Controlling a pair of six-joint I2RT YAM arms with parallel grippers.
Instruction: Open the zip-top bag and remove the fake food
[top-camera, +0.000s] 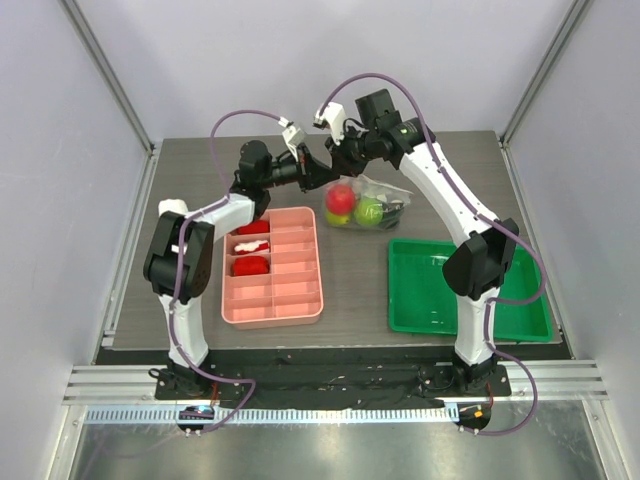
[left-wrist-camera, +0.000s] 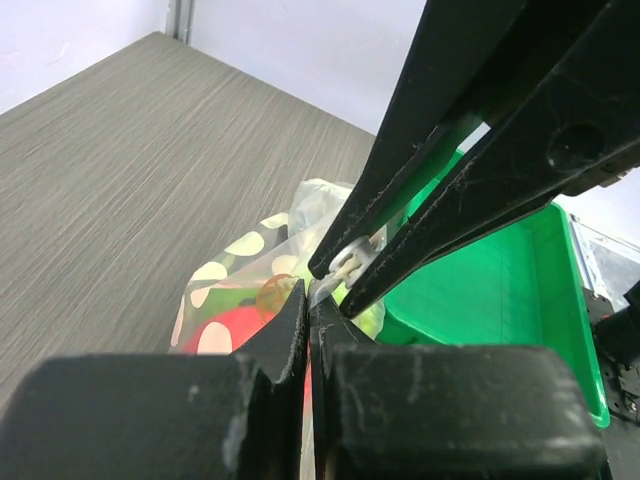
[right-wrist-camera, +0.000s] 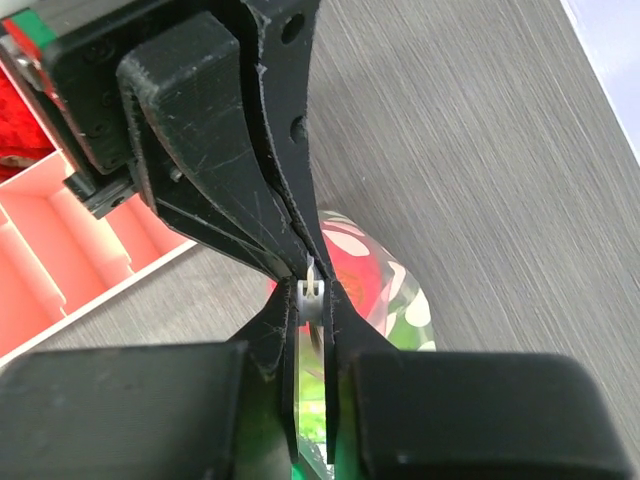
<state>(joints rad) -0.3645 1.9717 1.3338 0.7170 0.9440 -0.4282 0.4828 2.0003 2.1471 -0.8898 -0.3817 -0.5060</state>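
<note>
Two sets of fingers meet tip to tip. The right gripper (right-wrist-camera: 312, 305) is pinched narrow on the white slider (right-wrist-camera: 311, 291). The left gripper (left-wrist-camera: 308, 300) is closed on the edge of the zip-top bag (left-wrist-camera: 240, 270) just beside it. To do this well, I judge the left should anchor firmly while the right draws the slider straight along the seal. The zip-top bag lies directly below both tips, the fake food (top-camera: 341, 196) bunched in its bottom.
</note>
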